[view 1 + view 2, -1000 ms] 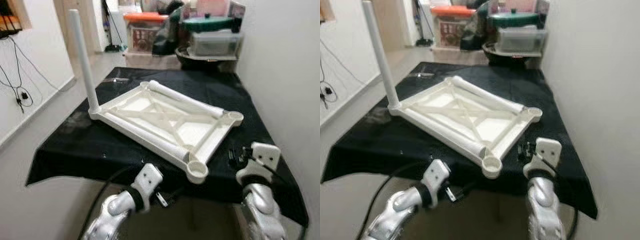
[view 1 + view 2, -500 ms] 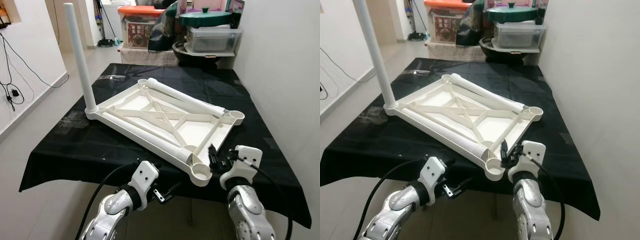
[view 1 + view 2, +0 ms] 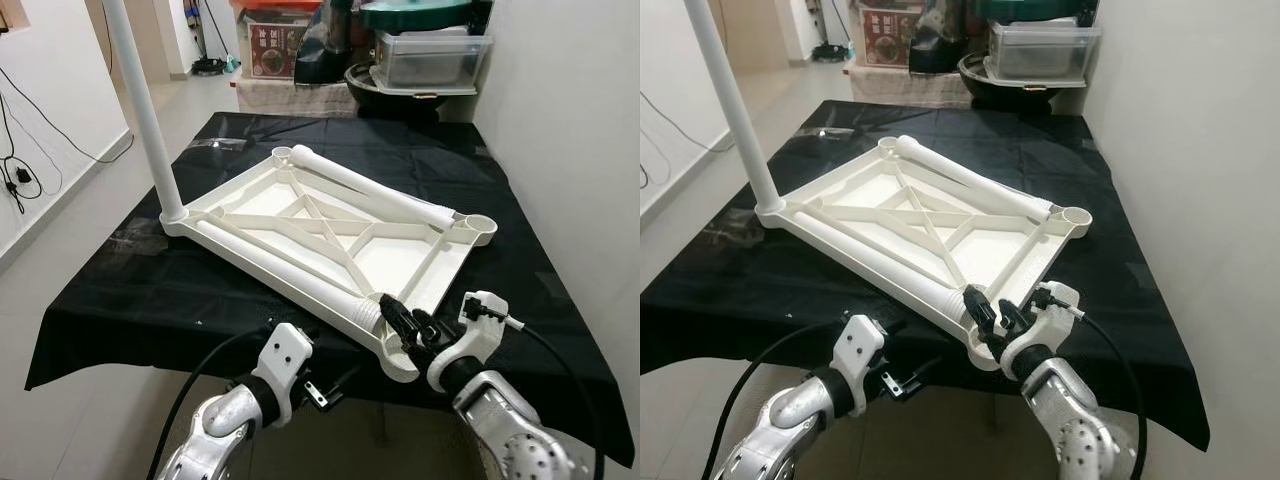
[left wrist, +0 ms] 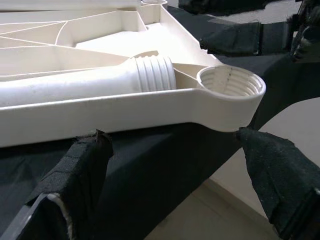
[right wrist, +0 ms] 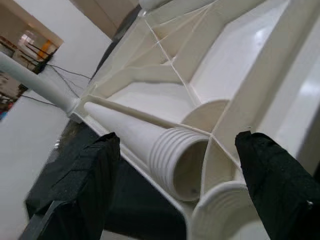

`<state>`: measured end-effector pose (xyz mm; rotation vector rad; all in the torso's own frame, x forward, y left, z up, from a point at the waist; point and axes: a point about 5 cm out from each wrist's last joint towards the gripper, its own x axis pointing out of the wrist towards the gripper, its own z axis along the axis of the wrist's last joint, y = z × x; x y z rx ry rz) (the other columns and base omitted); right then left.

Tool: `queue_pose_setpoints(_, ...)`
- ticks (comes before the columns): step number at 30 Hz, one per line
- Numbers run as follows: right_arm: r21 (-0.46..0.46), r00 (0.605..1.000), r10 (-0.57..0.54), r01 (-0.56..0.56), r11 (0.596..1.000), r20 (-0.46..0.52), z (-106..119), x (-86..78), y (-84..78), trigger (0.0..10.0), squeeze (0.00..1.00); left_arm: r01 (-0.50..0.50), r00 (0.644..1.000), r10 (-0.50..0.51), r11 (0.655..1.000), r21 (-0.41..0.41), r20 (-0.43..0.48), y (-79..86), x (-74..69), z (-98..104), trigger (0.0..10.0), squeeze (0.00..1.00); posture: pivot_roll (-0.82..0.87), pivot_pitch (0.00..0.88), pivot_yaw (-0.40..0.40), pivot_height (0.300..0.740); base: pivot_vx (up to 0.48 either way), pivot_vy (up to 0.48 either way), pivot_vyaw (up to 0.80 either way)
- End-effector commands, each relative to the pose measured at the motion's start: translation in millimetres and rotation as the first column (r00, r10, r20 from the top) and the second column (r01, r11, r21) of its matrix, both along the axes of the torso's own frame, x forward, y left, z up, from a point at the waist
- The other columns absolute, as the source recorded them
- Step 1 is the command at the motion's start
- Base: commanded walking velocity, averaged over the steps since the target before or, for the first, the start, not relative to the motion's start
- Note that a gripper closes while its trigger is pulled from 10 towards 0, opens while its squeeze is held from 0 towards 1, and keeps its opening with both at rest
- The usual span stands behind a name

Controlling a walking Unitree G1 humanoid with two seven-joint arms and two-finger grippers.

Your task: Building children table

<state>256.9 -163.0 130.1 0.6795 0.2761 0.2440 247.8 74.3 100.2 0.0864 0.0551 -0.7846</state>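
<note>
Right gripper (image 3: 398, 322) fingers spread apart, hovering over the near corner of the white table top (image 3: 330, 235), which lies upside down on the black-draped table (image 3: 130, 300). Directly ahead of those fingers, seen from the right wrist view, is the threaded open end of a loose leg (image 5: 155, 145) lying along the near rim of the top; the empty threaded corner socket (image 3: 398, 362) sits just below and nearer. Left gripper (image 3: 325, 390) hangs low, below the table's front edge, fingers parted and holding nothing, with that same socket (image 4: 231, 87) above and ahead of it. Beyond the right gripper, a second loose leg (image 3: 370, 188) rests along the far rim; one leg (image 3: 145, 110) stands upright, screwed into the far left corner. White wall (image 3: 570, 150) runs close along the right side of the table; open floor (image 3: 60, 270) on the left; storage boxes (image 3: 430, 60) past the far edge. Since half a second ago the right gripper has moved left from just off the corner to over the leg's threaded end; the left is little changed.
</note>
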Motion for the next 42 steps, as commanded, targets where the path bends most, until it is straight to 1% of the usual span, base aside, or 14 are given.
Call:
queue_pose_setpoints(1, 0.034, 0.999, 0.021, -0.020, 0.999, -0.029, 0.8, 0.1, -0.1, 10.0, 0.00, 0.002, 1.000, -0.002, 1.000, 0.007, -0.010, 1.5, -2.3, -0.3, 10.0, 0.00, 0.15, 0.000, -0.056, 0.740, 0.000, 0.000, 0.00)
queue_pose_setpoints(3, 0.038, 0.997, 0.031, -0.028, 0.999, -0.073, -0.6, 3.9, 0.0, 10.0, 0.00, -0.002, 1.000, 0.002, 1.000, 0.004, -0.013, 2.1, -2.5, 0.8, 10.0, 0.00, 0.15, 0.000, -0.058, 0.740, 0.000, 0.000, 0.00)
queue_pose_setpoints(7, 0.046, 0.995, 0.035, -0.031, 0.998, -0.097, -1.0, 7.1, 1.1, 10.0, 0.00, -0.004, 1.000, 0.004, 1.000, 0.002, -0.014, 2.3, -2.8, 1.5, 10.0, 0.00, 0.15, 0.000, -0.060, 0.740, 0.000, 0.000, 0.00)
queue_pose_setpoints(9, 0.042, 0.993, 0.044, -0.040, 0.998, -0.112, 0.9, 11.2, 3.2, 10.0, 0.00, -0.006, 1.000, 0.006, 1.000, 0.000, -0.015, 1.9, -3.1, 2.3, 10.0, 0.00, 0.15, 0.000, -0.066, 0.740, 0.000, 0.000, 0.00)
queue_pose_setpoints(11, 0.033, 0.991, 0.052, -0.048, 0.998, -0.121, 1.3, 13.6, 5.4, 10.0, 0.00, -0.008, 1.000, 0.008, 1.000, -0.001, -0.015, 1.8, -3.2, 2.6, 10.0, 0.00, 0.15, 0.000, -0.067, 0.740, 0.000, 0.000, 0.00)
queue_pose_setpoints(12, 0.016, 0.988, 0.056, -0.054, 0.998, -0.141, 1.3, 17.1, 7.8, 10.0, 0.00, -0.010, 1.000, 0.010, 1.000, -0.003, -0.016, 1.4, -3.4, 3.3, 10.0, 0.00, 0.16, 0.000, -0.073, 0.740, 0.000, 0.000, 0.00)
queue_pose_setpoints(15, 0.003, 0.985, 0.061, -0.061, 0.998, -0.158, 1.4, 19.1, 9.2, 10.0, 0.00, -0.012, 1.000, 0.012, 1.000, -0.008, -0.016, 0.7, -4.1, 4.1, 10.0, 0.00, 0.15, 0.000, -0.076, 0.740, 0.000, 0.000, 0.00)
queue_pose_setpoints(22, 0.035, 0.982, 0.073, -0.068, 0.997, -0.174, 2.3, 19.7, 12.5, 10.0, 0.00, -0.013, 1.000, 0.013, 1.000, -0.012, -0.019, 0.0, -5.3, 5.1, 10.0, 0.00, 0.15, 0.000, -0.077, 0.740, 0.000, 0.000, 0.00)
queue_pose_setpoints(26, 0.019, 0.979, 0.089, -0.087, 0.996, -0.182, 3.7, 21.9, 14.9, 10.0, 0.00, -0.012, 1.000, 0.012, 1.000, -0.014, -0.019, -0.5, -6.3, 6.2, 10.0, 0.00, 0.15, 0.000, -0.081, 0.740, 0.000, 0.000, 0.00)
queue_pose_setpoints(34, 0.038, 0.973, 0.109, -0.103, 0.994, -0.202, 5.4, 28.7, 20.5, 10.0, 0.00, -0.015, 1.000, 0.015, 1.000, -0.021, -0.023, -1.8, -10.4, 9.3, 10.0, 0.00, 0.15, 0.000, -0.092, 0.740, 0.000, 0.000, 0.00)
queue_pose_setpoints(39, 0.079, 0.966, 0.147, -0.133, 0.988, -0.215, 5.3, 33.3, 29.3, 10.0, 0.00, -0.020, 0.999, 0.019, 0.999, -0.026, -0.030, -1.8, -13.1, 10.4, 10.0, 0.00, 0.15, 0.000, -0.099, 0.740, 0.000, 0.000, 0.00)
queue_pose_setpoints(41, 0.079, 0.966, 0.147, -0.133, 0.988, -0.215, 5.3, 33.3, 29.3, 10.0, 0.00, -0.020, 0.999, 0.019, 0.999, -0.026, -0.030, -1.8, -13.1, 10.4, 10.0, 0.00, 0.15, 0.000, -0.099, 0.740, 0.000, 0.000, 0.00)
queue_pose_setpoints(42, 0.105, 0.962, 0.168, -0.148, 0.983, -0.215, 5.4, 33.9, 33.7, 10.0, 0.00, -0.021, 0.999, 0.020, 0.999, -0.027, -0.032, -1.7, -14.1, 10.6, 10.0, 0.00, 0.15, 0.000, -0.101, 0.740, 0.000, 0.000, 0.00)
